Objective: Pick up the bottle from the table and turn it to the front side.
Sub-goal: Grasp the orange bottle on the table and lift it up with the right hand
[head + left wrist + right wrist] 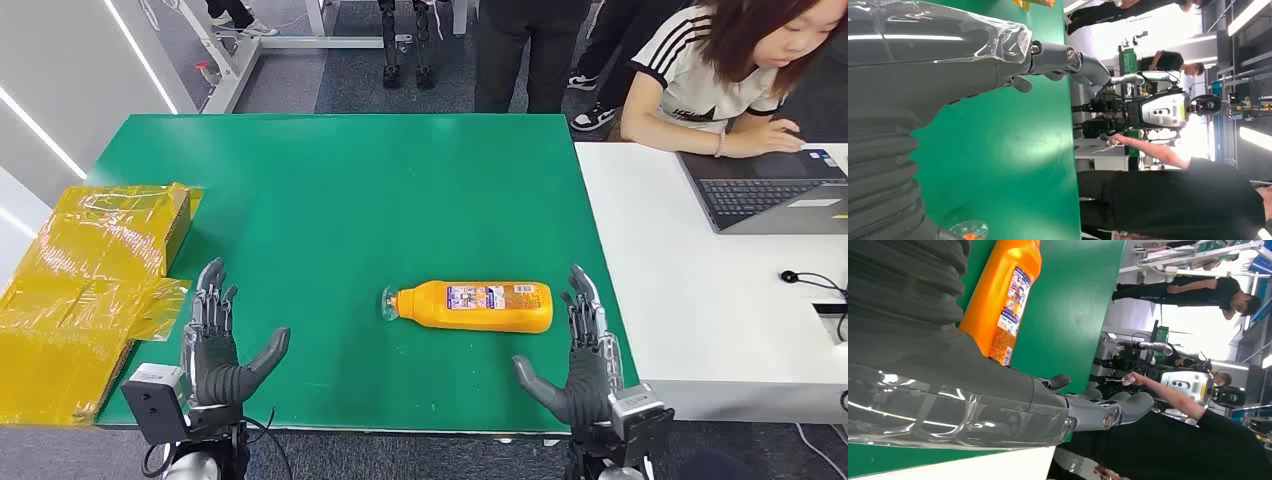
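On the green table (330,190), the orange bottle (475,306) lies flat on its side, cap pointing toward the robot's left and its base toward the right, a printed label facing up. It sits nearer the front edge than the back and clearly on the right half — which is why the right robot hand (580,355) looks the likelier one to take it. That hand waits just beside the bottle's base, palm turned inward, thumb swung out, fingers spread and holding nothing; in the right wrist view the bottle (1003,302) runs just beyond the hand's grey cover, near but apart from it. Over on the other side the left robot hand (218,345) mirrors the pose, fingers splayed and empty, well apart from the bottle with bare green between them. Both hands stand ready at the near edge, so the pick-up has not yet begun — the bottle is untouched. A crinkled yellow package (90,290) rests at the table's left edge, well clear of the work. To the right, at a white desk (690,300), a person (730,70) leans over a laptop (770,195), taking no part in the handling.
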`<state>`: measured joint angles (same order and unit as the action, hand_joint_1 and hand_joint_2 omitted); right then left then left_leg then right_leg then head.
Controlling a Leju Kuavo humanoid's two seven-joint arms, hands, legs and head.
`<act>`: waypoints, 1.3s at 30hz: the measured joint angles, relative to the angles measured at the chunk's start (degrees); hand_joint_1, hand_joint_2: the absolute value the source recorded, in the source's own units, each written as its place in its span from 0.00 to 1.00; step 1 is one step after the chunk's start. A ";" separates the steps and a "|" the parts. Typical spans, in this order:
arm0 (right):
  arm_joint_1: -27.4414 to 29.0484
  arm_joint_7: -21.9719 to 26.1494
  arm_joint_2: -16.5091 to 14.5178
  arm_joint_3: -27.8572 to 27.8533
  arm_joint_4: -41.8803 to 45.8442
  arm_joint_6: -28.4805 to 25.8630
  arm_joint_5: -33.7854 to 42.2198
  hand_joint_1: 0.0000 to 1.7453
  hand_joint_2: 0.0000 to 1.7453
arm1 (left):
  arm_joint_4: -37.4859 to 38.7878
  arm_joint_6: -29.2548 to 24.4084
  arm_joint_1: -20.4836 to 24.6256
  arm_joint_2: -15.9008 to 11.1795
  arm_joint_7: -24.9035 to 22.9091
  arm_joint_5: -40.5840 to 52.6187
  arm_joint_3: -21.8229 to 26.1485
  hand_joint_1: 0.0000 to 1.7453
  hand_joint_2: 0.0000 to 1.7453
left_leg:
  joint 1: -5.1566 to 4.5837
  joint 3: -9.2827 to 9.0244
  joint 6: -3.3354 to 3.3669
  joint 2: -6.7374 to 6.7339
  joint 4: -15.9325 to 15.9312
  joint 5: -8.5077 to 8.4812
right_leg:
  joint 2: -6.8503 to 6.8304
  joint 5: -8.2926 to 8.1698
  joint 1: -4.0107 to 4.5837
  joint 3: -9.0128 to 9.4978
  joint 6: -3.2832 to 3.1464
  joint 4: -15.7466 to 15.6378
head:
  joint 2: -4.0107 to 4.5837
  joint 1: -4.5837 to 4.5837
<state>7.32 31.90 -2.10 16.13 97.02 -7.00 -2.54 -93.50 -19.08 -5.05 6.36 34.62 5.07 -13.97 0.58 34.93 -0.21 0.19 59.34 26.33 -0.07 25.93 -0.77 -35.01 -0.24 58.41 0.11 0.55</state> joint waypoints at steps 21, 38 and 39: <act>0.44 -1.39 -1.27 -0.24 1.61 2.06 -2.95 0.00 1.00 | 0.00 0.74 0.44 0.27 -0.35 0.69 0.00 0.00 1.00 | 0.00 -0.01 0.00 -0.01 0.00 0.00 | 0.02 0.00 0.00 -0.01 0.00 0.00 | 0.00 0.00; 0.43 -1.39 -1.51 -0.39 1.62 2.03 -2.97 0.00 1.00 | 0.02 1.09 1.12 0.58 -0.39 0.78 0.00 0.00 1.00 | 0.00 -0.01 0.00 0.00 0.00 0.00 | 0.02 0.00 0.00 -0.01 0.00 0.00 | 0.00 0.00; 0.43 -1.39 -1.53 -0.43 1.62 2.03 -2.97 0.00 1.00 | 0.03 1.10 1.21 0.58 -0.39 0.78 0.00 0.00 1.00 | 0.00 -0.01 0.00 -0.01 0.00 0.00 | 0.02 0.00 0.00 -0.01 0.00 0.00 | 0.00 0.00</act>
<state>7.75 30.51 -3.63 15.70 98.64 -4.96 -5.51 -93.48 -17.98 -3.84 6.95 34.23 5.85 -13.97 0.58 34.93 -0.21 0.18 59.34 26.33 -0.05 25.93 -0.77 -35.02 -0.24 58.41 0.11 0.55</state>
